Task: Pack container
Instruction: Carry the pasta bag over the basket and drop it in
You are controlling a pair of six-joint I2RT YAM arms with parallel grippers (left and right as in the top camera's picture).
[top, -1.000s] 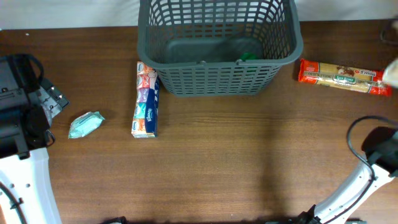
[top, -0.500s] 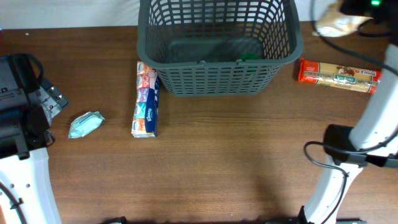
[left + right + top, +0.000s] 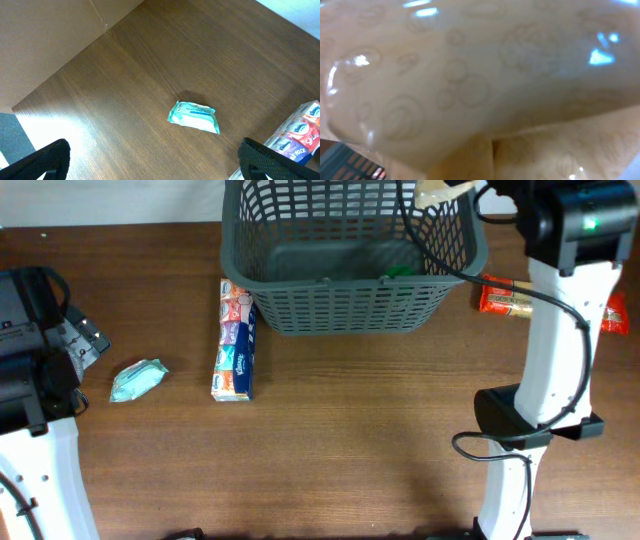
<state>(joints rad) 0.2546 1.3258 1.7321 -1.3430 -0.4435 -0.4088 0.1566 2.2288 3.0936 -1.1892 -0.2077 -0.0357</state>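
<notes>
The container (image 3: 350, 284), a dark grey lattice basket, stands at the table's far middle, with something green (image 3: 400, 271) on its floor. My right gripper (image 3: 470, 190) hangs over the container's far right corner, shut on a glossy beige packet (image 3: 440, 193). That beige packet (image 3: 480, 75) fills the right wrist view and hides the fingers. My left gripper (image 3: 157, 165) is open over bare wood at the table's left, nothing between its fingers (image 3: 270, 160). A teal wipes pack (image 3: 194, 116) lies ahead of it.
A long pack of tissues (image 3: 236, 340) lies left of the container, with the wipes pack (image 3: 138, 380) further left. A red pasta packet (image 3: 503, 298) lies right of the container, partly hidden by my right arm (image 3: 550, 350). The tissues (image 3: 300, 140) show beside the left gripper's right finger.
My right arm has swung up from the table's right edge and leftward, carrying the beige packet over the container's far right corner. It now covers part of the red packet. The left arm is still.
</notes>
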